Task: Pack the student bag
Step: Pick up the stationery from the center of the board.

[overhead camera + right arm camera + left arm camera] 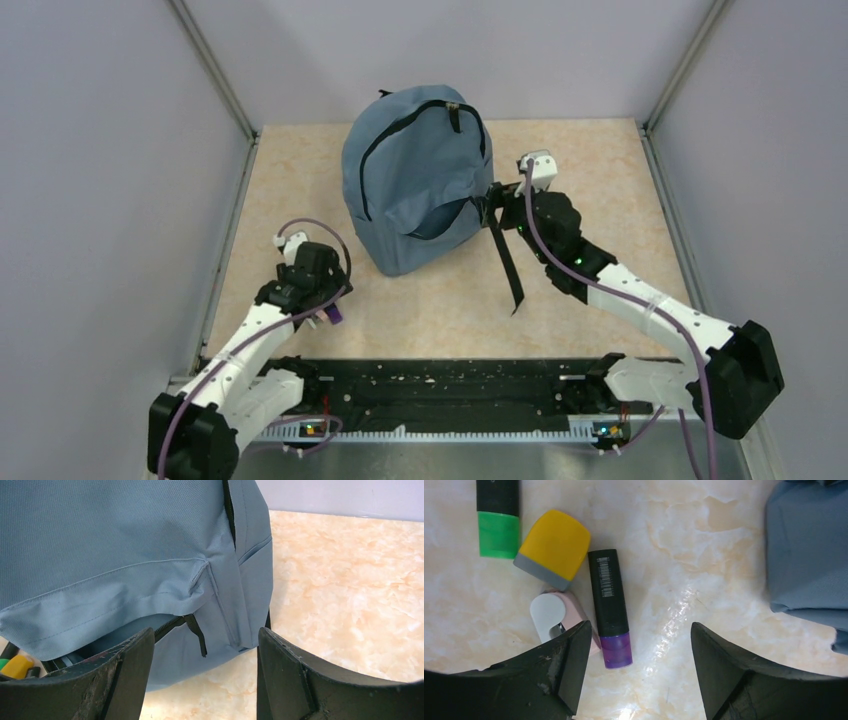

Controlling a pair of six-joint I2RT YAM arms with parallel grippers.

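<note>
Marbled beige tabletop (600,180), boxed in by grey walls, is being shared by both arms. The student bag (415,180) is being left at 12 o'clock from centre, its front pocket mouth sagging open toward 6.

The left gripper (636,645) is being held over loose items at 8 o'clock from the bag. Its fingers (569,665) are being kept wide apart, with nothing between them. The right gripper (205,650) is being held at the bag's 3 o'clock edge, also spread. Fabric and zipper pull (197,632) are being framed ahead of it, and no pinch is being seen.

Risks:
- The purple-capped marker (610,605) is being crowded. The pink-and-white piece (555,612) is touching it at 9 o'clock, and the yellow-grey block (555,547) is sitting just beside its top end.
- One finger is being held right over the pink piece. On a straight descent it is likely being landed on, or two items are being pinched together.
- The marker body is round, so it is likely being rolled away by an off-centre close.
- The pocket mouth is soft, so a drop is likely being blocked by the flap unless it is being held open.
- The black strap (508,260) is being trailed at 5 o'clock from the bag, near the right arm. A snag there is likely getting the bag dragged or tipped.

A green-capped marker (498,525) is being left at 10 o'clock of the cluster. Something yellow-green (17,665) is being glimpsed under the flap; whether it is in the pocket or beyond cannot be told.
</note>
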